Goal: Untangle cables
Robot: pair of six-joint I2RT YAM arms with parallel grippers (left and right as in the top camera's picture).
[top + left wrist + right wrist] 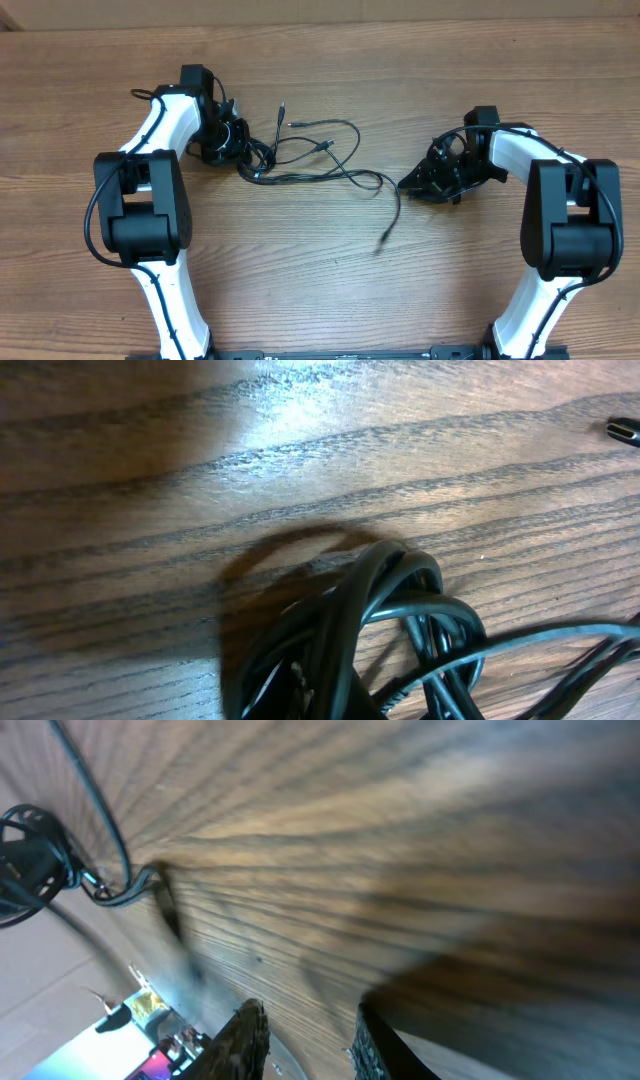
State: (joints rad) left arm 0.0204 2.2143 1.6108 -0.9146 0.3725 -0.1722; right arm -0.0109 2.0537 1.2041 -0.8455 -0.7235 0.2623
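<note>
The cables (320, 160) are thin black cords lying mid-table in loose loops. They are knotted at their left end (255, 165), and one tail with a plug (385, 238) trails toward the front. My left gripper (232, 148) sits at that knot, shut on the cables. In the left wrist view the bunched loops (385, 625) run right up to the jaws, whose fingers are hidden behind them. My right gripper (405, 185) is low over the wood, just right of the cables' right-hand bend. It is open, and its fingers (250, 1030) have only bare table between them.
Other plug ends lie at the back of the tangle (284, 105) and one shows far right in the left wrist view (622, 430). A cord (100, 810) crosses the upper left of the right wrist view. Bare wooden table (320, 290) stretches in front.
</note>
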